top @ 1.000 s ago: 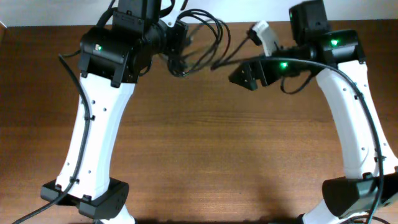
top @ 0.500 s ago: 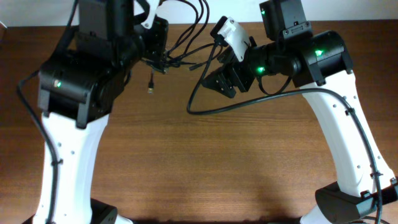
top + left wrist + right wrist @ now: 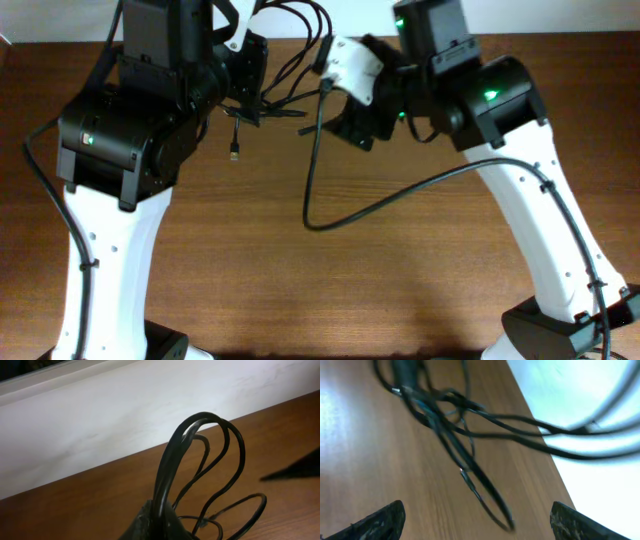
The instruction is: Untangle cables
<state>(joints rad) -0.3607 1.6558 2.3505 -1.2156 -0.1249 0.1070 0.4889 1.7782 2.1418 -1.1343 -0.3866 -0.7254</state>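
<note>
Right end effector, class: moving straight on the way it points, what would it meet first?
Probably the cables, strung across the path ahead of the open right end effector; depth is unclear in the blur.

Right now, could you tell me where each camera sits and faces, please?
Overhead: above the table, looking straight down at both arms and the cables.
Left wrist: on the left gripper, facing along the table toward a white wall; its fingers pinch the cables.
Right wrist: on the open right gripper, angled down at the table; both fingertips show.
Shared: all see the cables.
</note>
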